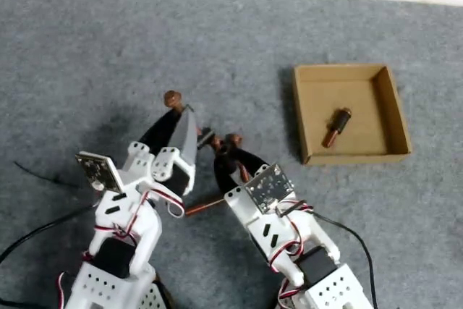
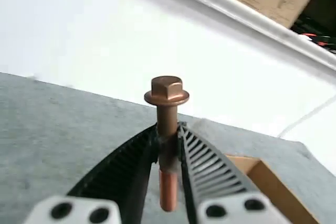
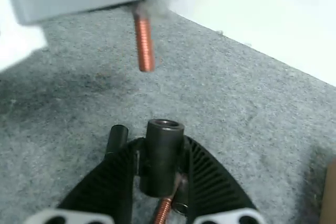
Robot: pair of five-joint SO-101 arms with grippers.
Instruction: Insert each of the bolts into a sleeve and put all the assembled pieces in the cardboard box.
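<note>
We see the left gripper [image 2: 169, 128] pinching a copper bolt [image 2: 167, 95] by its stem. The bolt stands up straight with its six-sided head above the fingers, and its bare end pokes out below them. From above, this gripper [image 1: 179, 115] is over the middle of the table [image 1: 87, 48].

The right gripper [image 3: 163, 144] is squeezed tight on a dark sleeve [image 3: 165, 129]. The sleeve stands up with its open hole on top. The threaded end of the bolt [image 3: 143, 43] hangs above and a little to one side of that hole, not touching it.

A second sleeve [image 3: 118, 136] is on the table just beside the right gripper. A second bolt [image 1: 204, 208] lies flat between the two arms, toward the near edge of the table.

The cardboard box [image 1: 396, 110] sits on the right side of the table, apart from both grippers. Inside it lies one put-together piece [image 1: 336, 127], a bolt in a dark sleeve, lying on a slant near the middle of the box floor.
</note>
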